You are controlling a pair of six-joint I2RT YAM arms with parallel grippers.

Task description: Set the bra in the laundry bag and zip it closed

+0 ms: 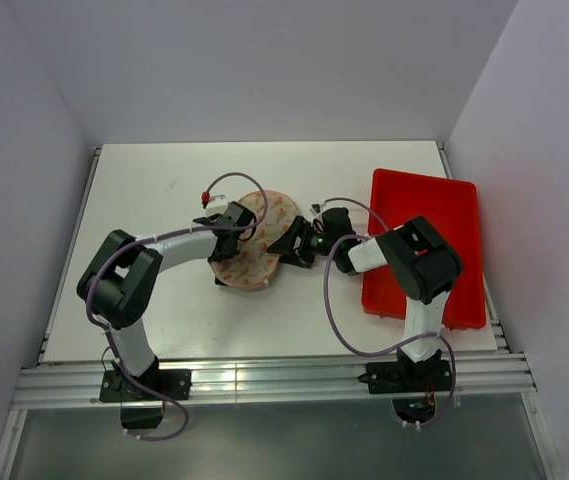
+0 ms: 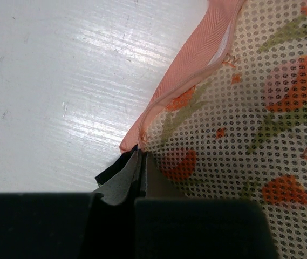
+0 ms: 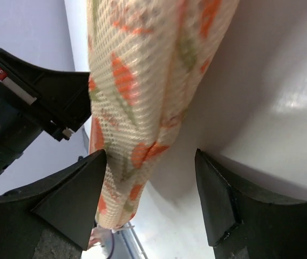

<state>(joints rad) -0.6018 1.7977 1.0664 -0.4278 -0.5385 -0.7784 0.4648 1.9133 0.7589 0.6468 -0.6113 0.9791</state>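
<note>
the left gripper (image 2: 138, 162) is clamped on the left end of the pink zipper rim (image 2: 188, 62) of the beige-pink, orange-printed mesh laundry bag (image 1: 256, 245), folded into one dome between the arms. the rim runs away rightward from that pinch. a bit of the black fabric bra sticks out by the left fingertips, the rest probably inside. the right gripper (image 3: 150, 156), jaws apart, straddles the bag's right edge, beside the red plastic tray (image 1: 424, 200).

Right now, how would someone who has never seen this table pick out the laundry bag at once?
On the white table, look near its middle, just left of the red rectangular plastic tray. The laundry bag is the round beige mesh pouch with a pink zipper rim; only it carries an orange-red flower print.
</note>
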